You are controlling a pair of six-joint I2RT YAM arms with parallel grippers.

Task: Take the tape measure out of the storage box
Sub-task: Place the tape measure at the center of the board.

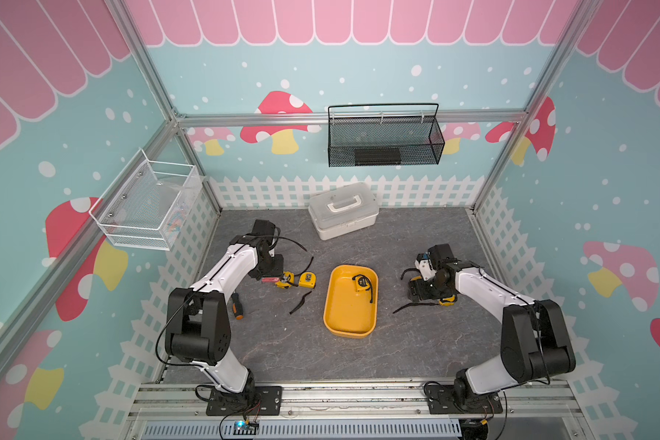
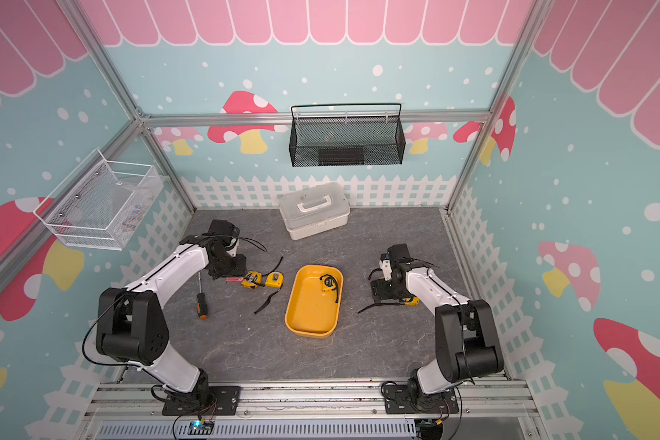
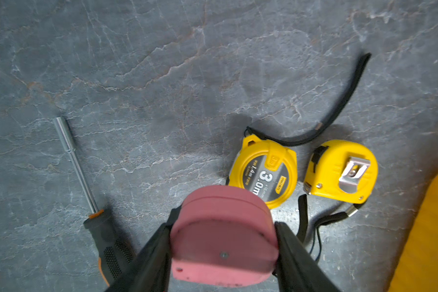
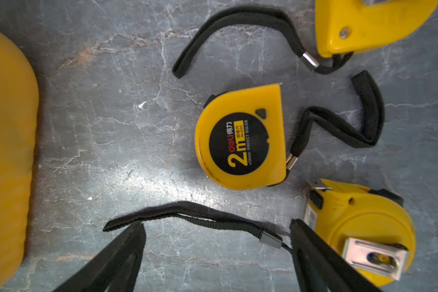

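Storage box [image 1: 349,320] open above, white case [image 1: 343,213] well behind

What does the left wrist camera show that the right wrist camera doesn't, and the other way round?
Only the left wrist view: the left gripper clamped on a pink tape measure, and a screwdriver lying loose. Only the right wrist view: the right gripper open, holding nothing, and a yellow tape measure marked 2 m. Both: the grey table, an edge of the storage box, and other yellow tape measures lying outside it.
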